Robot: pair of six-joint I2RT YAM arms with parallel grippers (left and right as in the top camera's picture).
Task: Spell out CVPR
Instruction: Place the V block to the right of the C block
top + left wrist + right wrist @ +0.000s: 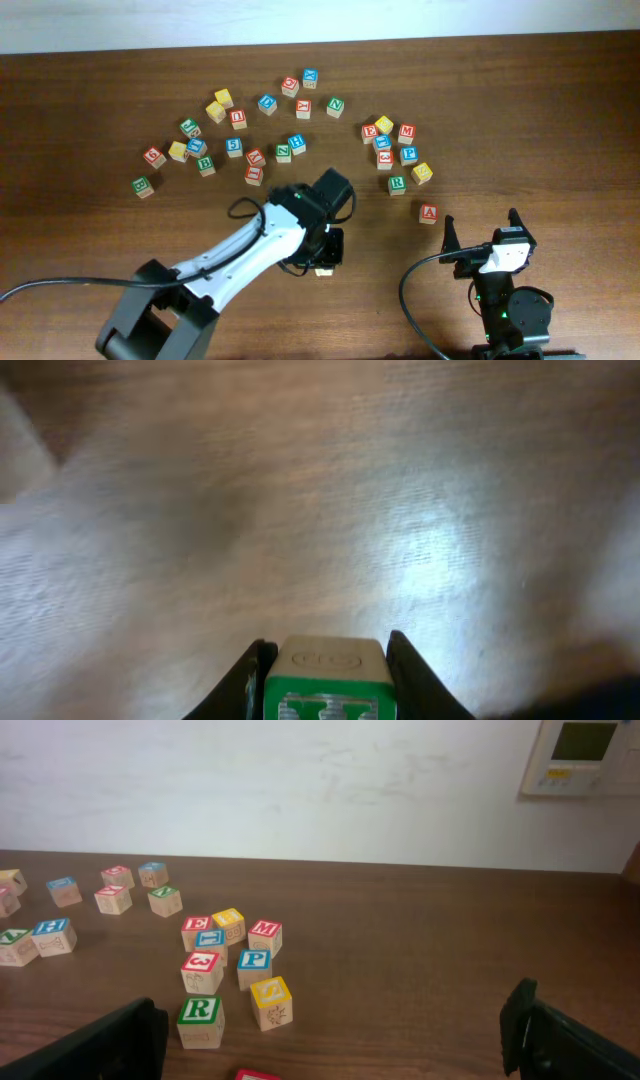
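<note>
My left gripper [325, 652] is shut on a wooden block with a green face [328, 685], held just above the bare table. Its white letter is cut off by the frame edge. From overhead the left gripper [325, 252] is at the table's middle front, with the block's pale edge [324, 270] showing beneath it. My right gripper [483, 235] is open and empty at the front right, also in its wrist view [335, 1045]. The green R block [397, 184] [200, 1018] and blue P block [409, 155] [254, 967] sit in the right cluster.
Several letter blocks lie scattered across the back of the table [560, 120], from a green one [143, 186] at the left to a yellow S block [422, 172]. A red A block [429, 213] lies just ahead of the right gripper.
</note>
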